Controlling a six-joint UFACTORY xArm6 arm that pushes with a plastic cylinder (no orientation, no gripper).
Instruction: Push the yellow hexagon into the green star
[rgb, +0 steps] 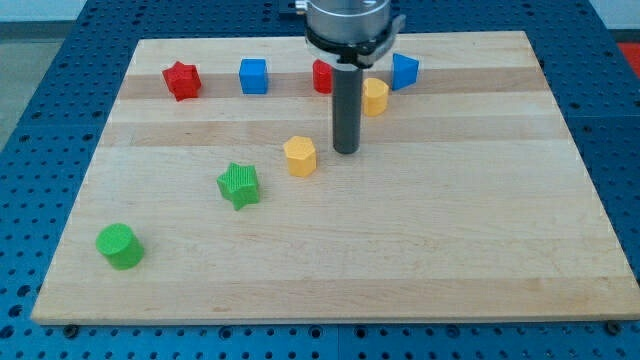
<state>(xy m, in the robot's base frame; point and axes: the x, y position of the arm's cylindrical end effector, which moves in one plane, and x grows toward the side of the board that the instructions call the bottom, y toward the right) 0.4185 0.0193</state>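
No jaws, only my tip (346, 151), just right of the yellow hexagon (300, 156). Hexagon sits apart from the green star (239, 185), down-left. Push not yet done.

A pale wooden board (400, 250) lies on a blue perforated table (60, 60).

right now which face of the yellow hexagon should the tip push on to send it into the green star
No grasp is possible here, only a push. My tip stands just to the view's right of the yellow hexagon block, apart from it. The green star block lies to the view's lower left. So contact the hexagon's upper-right face, low on its side wall, coming from the view's upper right, probably after a small shift upward.
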